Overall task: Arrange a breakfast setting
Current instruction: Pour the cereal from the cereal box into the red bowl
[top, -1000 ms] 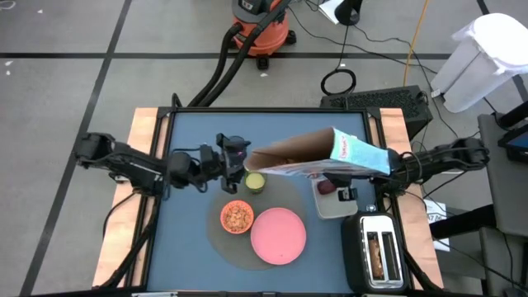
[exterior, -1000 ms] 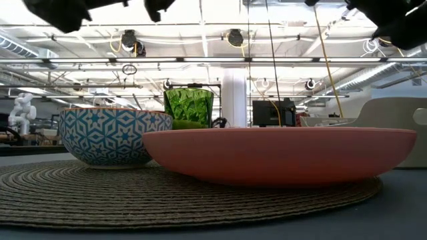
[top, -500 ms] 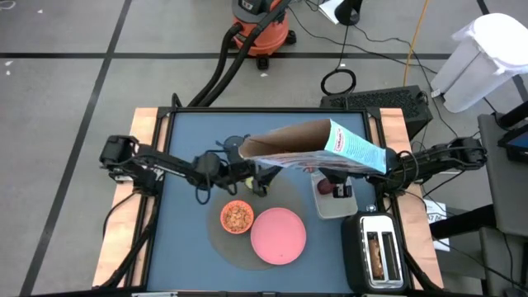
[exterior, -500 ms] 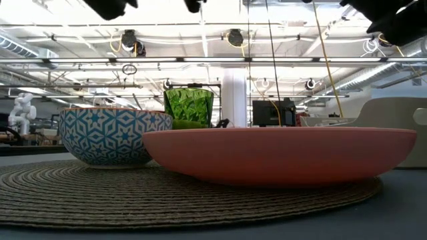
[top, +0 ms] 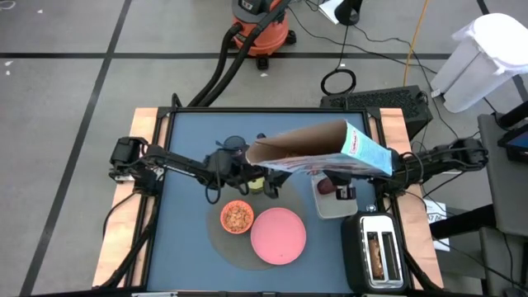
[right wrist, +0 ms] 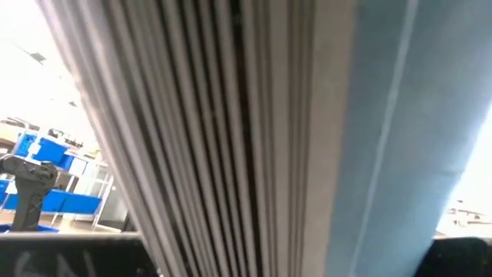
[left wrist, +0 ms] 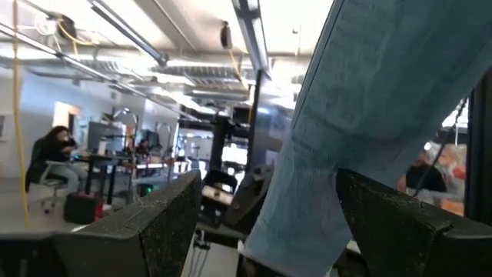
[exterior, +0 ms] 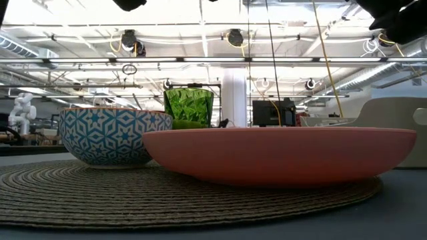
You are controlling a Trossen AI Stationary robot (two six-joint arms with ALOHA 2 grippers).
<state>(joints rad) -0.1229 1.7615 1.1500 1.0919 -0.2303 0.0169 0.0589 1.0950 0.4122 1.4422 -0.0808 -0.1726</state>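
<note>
The cereal box (top: 318, 153) hangs on its side above the table, brown open end toward the left, blue end toward the right. My right gripper (top: 345, 188) is under its blue end, mostly hidden. My left gripper (top: 266, 176) is open below the brown end, near the green cup (top: 256, 183); in the left wrist view (left wrist: 269, 223) the box's blue face (left wrist: 346, 131) rises between its fingers. The orange bowl (top: 237, 216) and pink plate (top: 278, 234) rest on the grey mat (top: 216, 239). A dark mug (top: 235, 145) stands behind. The spoon is out of view. My right gripper holds the cereal box near its blue end (top: 363, 158), coming from the table's right side. The box itself hides the place of contact. The box is lifted clear of the table and lies about level. My left gripper: I cannot tell whether its fingers touch the box.
A clear tub (top: 334, 202) with a dark red fruit (top: 327, 186) sits right of the mat. The black toaster (top: 378, 252), holding toast, stands at the near right corner. In the low view the bowl (exterior: 110, 137), cup (exterior: 189, 107) and plate (exterior: 280, 153) stand close together.
My left gripper has moved toward the table's right edge, from beside the dark mug to under the box's brown open end. The box, held by my right gripper, has turned a little while staying lifted.
</note>
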